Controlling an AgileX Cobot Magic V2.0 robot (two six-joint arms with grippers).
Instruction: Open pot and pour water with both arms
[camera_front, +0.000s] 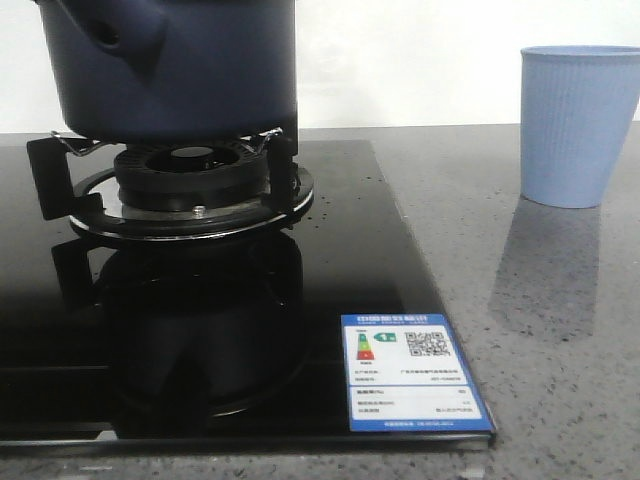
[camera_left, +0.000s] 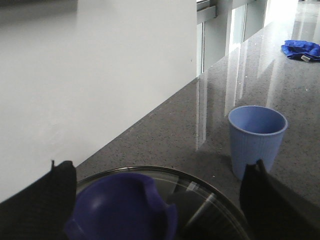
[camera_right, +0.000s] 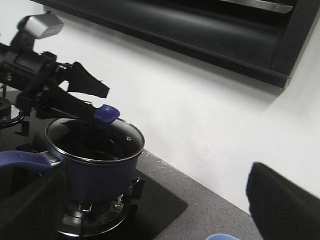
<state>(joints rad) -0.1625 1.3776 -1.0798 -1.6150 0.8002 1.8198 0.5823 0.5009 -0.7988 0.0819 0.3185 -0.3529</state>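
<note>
Three views cover this moment. Front view: the pot (camera_front: 170, 65) sits on the burner (camera_front: 185, 185) of a black glass stove (camera_front: 350, 300), at 11 o'clock in frame; a light blue cup (camera_front: 578, 125) stands well apart at 2 o'clock on the grey speckled tabletop (camera_front: 560, 330). No arm shows here.

Left wrist view: the left gripper (camera_left: 160, 200) straddles the blue knob (camera_left: 122, 207) of the glass lid (camera_left: 200, 192), jaws spread on either side, not visibly pinching it. The cup lies at 3 o'clock, a blue cloth (camera_left: 301, 49) far off at 1 o'clock.

Right wrist view: the right gripper (camera_right: 155, 200) hangs well clear of the pot with its jaws spread wide and empty. The handle (camera_right: 25, 160) points to 9 o'clock.

Handling, as a judgement: the pot is rigid and likely heavy with water; the glass lid is fragile and smooth. Take the lid by its knob, the pot by its handle. A white wall (camera_right: 200, 125) and a dark hood (camera_right: 200, 35) back the stove.
</note>
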